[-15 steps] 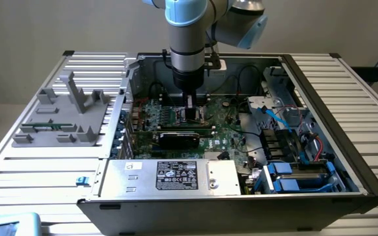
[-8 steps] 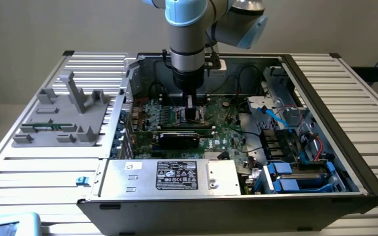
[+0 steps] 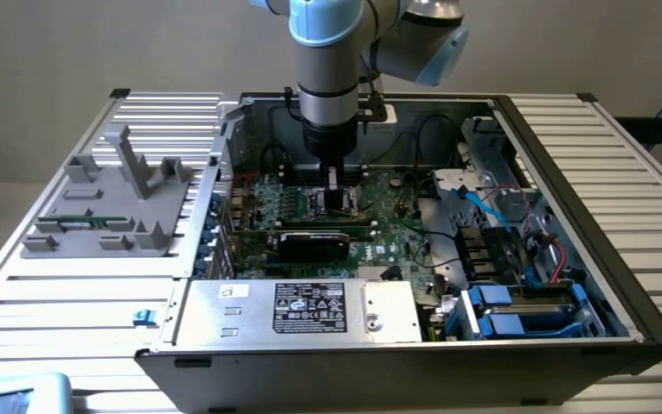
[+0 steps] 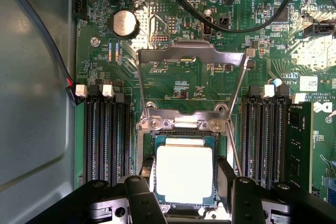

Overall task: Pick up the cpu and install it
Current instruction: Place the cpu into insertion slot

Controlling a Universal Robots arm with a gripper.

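Right at the black pincer point(image 4: 185, 183), whose casing looks matt with a faint sheen, we see the small square cpu point(image 4: 185, 171). Its pale silver metal lid is smooth and brightly glossy. Just beyond the pincer stands a bare steel hinged frame point(image 4: 191, 56) with a soft satin shine. Around it spreads the green circuit board point(image 4: 178, 85), glossy with lacquer. On either side of the pincer run long black memory slots point(image 4: 107, 140) in matt plastic. Farther off we note a round polished-metal coin cell point(image 4: 124, 23), a smooth rubbery black cable point(image 4: 241, 30) and a grey painted sheet-metal case wall point(image 4: 37, 103), faintly reflective. Well away lie a pale ribbed metal table point(image 3: 619, 172) and a matt grey plastic fixture point(image 3: 147, 181).
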